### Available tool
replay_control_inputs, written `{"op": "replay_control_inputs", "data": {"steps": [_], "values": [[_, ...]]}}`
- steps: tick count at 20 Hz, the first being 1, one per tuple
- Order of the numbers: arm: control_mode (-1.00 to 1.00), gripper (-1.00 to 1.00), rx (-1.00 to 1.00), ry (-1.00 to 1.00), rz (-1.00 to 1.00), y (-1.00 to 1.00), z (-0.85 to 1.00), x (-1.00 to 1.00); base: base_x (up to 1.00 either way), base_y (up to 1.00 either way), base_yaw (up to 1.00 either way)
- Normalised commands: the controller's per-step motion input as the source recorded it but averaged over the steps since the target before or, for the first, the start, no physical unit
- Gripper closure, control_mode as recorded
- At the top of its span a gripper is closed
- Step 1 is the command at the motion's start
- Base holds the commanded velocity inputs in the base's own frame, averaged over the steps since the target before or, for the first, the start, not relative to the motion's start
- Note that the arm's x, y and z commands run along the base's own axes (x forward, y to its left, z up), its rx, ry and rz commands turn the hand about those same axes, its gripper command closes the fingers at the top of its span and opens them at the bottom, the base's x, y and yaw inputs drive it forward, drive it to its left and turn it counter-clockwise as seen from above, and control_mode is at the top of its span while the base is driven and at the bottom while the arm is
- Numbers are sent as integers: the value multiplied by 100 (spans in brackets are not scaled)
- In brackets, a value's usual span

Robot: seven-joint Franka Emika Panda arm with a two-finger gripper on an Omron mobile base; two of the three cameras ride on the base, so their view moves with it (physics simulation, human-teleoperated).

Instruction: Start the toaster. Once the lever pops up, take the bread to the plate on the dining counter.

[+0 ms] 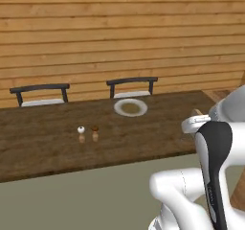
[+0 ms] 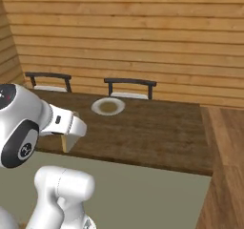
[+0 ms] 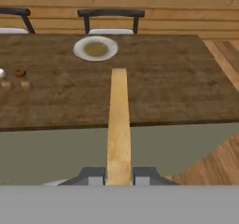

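My kitchen looks evenly lit, soft and a bit flat, and I cannot tell where the light comes from. Nothing glares. The plate (image 3: 95,48) and the little shakers (image 1: 88,133) throw almost no shadow on the dining counter (image 1: 43,147). Everything looks a bit fuzzy and blocky, mostly far things like the chairs (image 2: 129,88). The bread (image 3: 119,125) in my claw looks smooth and pale. Straight lines stay straight right out to the edges.

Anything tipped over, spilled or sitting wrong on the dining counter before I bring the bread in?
Nothing stands out. The plate lies flat near the far edge of the dining counter, the two small shakers stand upright, and no spill shows. The gripper is shut on the bread, held edge-on, pointing toward the plate.
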Motion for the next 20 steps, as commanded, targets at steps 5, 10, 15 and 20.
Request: {"op": "replay_control_inputs", "data": {"steps": [5,10,15,20], "values": [[100,100,0,0,0,0,0,0,53,-40,5],[100,100,0,0,0,0,0,0,33,2,0],[100,100,0,0,0,0,0,0,21,10,0],[-100,100,0,0,1,13,-2,35,15,4,0]]}}
